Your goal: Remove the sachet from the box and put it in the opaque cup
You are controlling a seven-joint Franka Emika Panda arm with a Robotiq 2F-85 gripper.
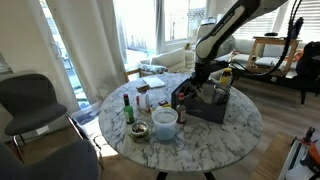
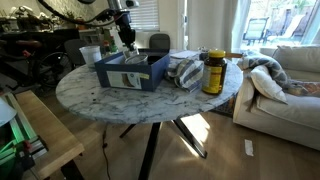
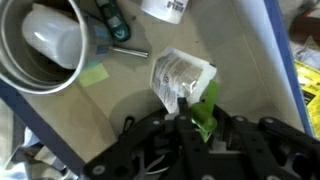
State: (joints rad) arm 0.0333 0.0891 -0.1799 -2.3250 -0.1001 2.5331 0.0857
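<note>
Round marble table (image 1: 215,138), blue box (image 2: 130,72) on it, robot arm (image 1: 226,28) reaching down into the box, white cup (image 1: 165,120) just outside the box, grey round tin (image 3: 22,70) inside the box, gripper (image 3: 184,108) pinched narrow on the white-and-green sachet (image 3: 180,75), sachet about level with the box's rim

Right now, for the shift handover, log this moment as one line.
phase: grasp | hand: closed on sachet | sachet: inside blue box | transfer: not done
</note>
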